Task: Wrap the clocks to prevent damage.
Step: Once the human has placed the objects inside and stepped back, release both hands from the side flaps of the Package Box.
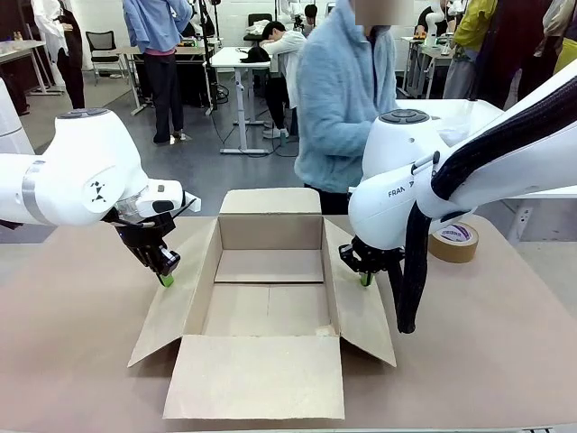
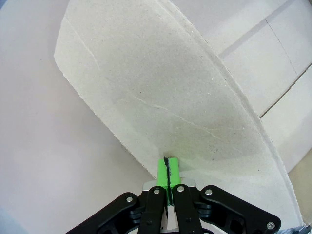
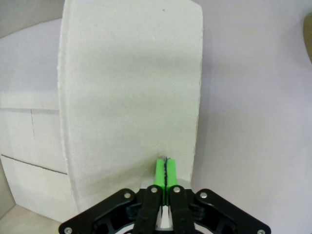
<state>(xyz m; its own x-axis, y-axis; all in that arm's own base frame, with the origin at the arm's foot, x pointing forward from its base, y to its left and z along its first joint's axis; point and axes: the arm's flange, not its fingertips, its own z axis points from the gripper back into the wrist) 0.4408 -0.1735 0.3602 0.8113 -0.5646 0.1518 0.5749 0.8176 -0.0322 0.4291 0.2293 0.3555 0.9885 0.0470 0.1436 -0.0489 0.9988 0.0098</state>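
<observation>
Tape roll partly hidden behind right arm, label print too small to read; person's legs mostly hidden behind table; unclear if left gripper touches its flap.

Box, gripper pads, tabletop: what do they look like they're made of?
Box: brown cardboard, matte and fibrous, with crease lines and rough flap edges.
Pads: bright green, smooth, probably rubber or silicone; can't tell which.
Tabletop: flat pinkish-beige surface, matte, no grain; maybe laminate or a mat, unclear.

Tape roll right of carton
</observation>
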